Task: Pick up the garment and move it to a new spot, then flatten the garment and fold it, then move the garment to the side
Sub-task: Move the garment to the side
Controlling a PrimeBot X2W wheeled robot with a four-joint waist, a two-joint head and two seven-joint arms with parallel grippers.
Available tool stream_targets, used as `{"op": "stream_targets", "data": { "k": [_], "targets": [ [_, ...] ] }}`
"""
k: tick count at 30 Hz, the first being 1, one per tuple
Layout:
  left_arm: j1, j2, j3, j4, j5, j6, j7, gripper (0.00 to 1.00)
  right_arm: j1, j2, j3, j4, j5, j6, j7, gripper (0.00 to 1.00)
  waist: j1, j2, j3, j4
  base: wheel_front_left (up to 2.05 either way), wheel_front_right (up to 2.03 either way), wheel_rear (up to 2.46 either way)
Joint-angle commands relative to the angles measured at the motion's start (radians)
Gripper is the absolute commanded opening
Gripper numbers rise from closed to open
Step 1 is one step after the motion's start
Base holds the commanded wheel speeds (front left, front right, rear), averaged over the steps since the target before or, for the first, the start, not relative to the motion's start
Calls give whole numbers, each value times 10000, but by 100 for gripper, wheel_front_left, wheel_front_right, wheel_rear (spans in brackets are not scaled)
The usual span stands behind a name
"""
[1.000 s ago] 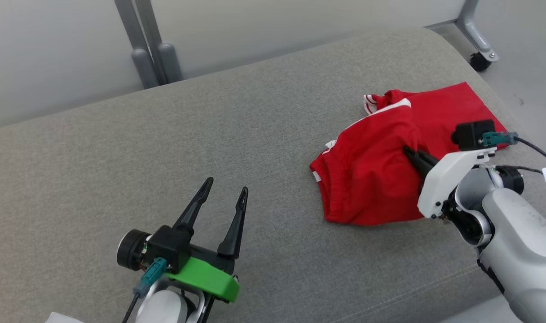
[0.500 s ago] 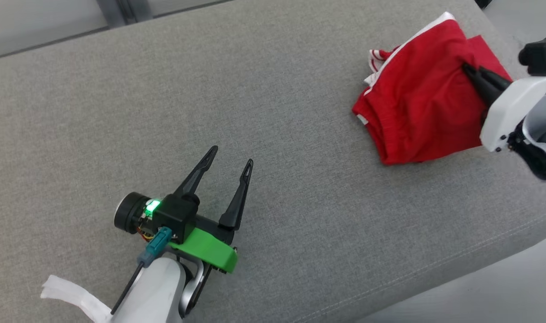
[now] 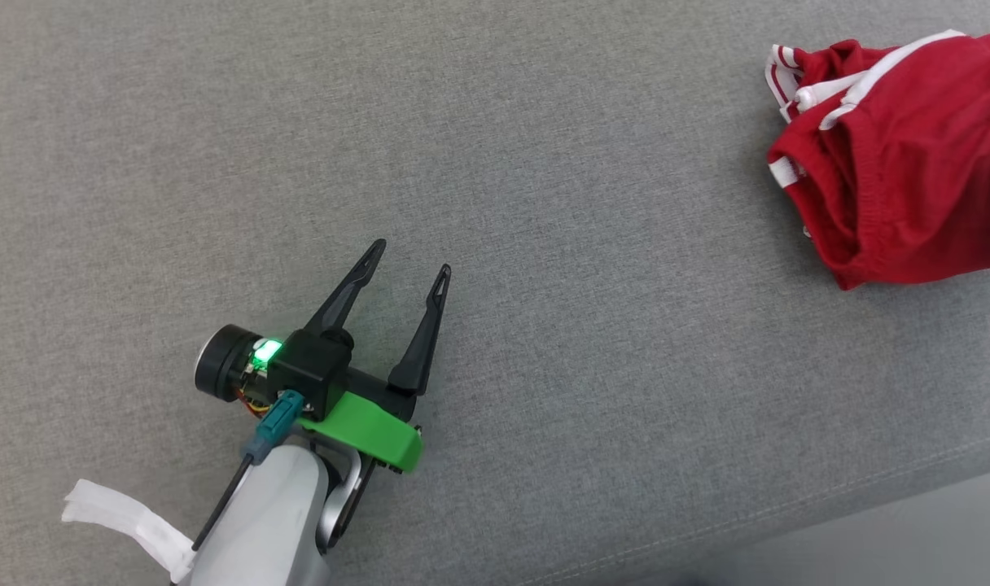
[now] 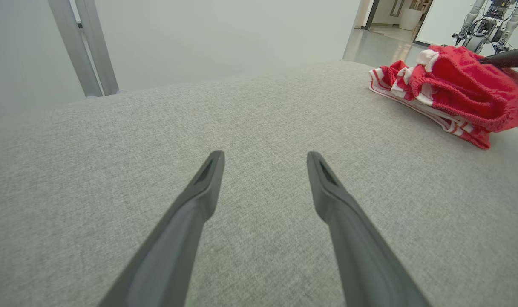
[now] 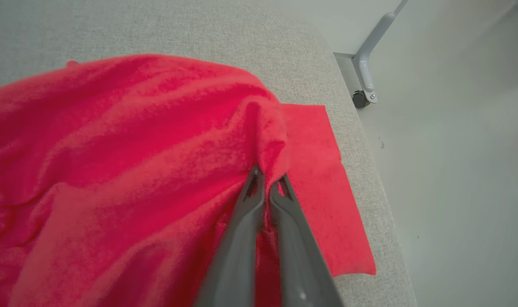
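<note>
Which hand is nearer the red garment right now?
Right. The right hand is shut on a fold of the red garment. The left hand is open above the bare cushion, well off to the garment's left.

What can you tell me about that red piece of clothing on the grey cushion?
The red garment looks like soft knit cloth with white stripes along its edges and a gathered, elastic-looking hem. It lies crumpled near the right end of the grey cushion, one flat corner spread by its edge. The right tool is shut on a fold, where the cloth rises into a ridge.
</note>
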Motion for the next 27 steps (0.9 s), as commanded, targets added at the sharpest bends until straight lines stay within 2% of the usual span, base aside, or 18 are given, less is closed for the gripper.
{"op": "stream_targets", "data": {
  "k": [1, 6, 9, 15, 21, 27],
  "targets": [
    [-26, 17, 73, -34, 8, 31, -27, 100, -120, 85, 20, 328, 32, -9, -115, 100, -1, -1, -70, 191, 0, 0, 0],
    [380, -9, 353, -148, -99, 115, -27, 100, -130, 237, 84, 1458, -6, -9, -643, 100, -1, -1, -714, 392, 0, 0, 0],
    [669, -16, 600, -226, -208, 155, -25, 100, 18, 367, 74, 1595, 42, -9, -1232, 100, -1, -1, -1251, 534, 0, 0, 0],
    [1470, 146, 1384, -585, -252, 460, -27, 100, 433, 331, -251, 230, -261, -9, -1935, 100, -1, -1, -2433, 767, 0, 0, 0],
    [2430, 258, 2328, -1190, -384, 837, -27, 100, 1986, 627, -2382, -2290, -1469, -9, -1932, 100, -1, -1, -3541, 991, 0, 0, 0],
    [3157, 319, 2883, -1484, -530, 795, -27, 100, 4136, 1384, -4260, -4175, -2523, -9, -1935, 100, -1, -1, -4186, 1265, 0, 0, 0]
  ]
}}
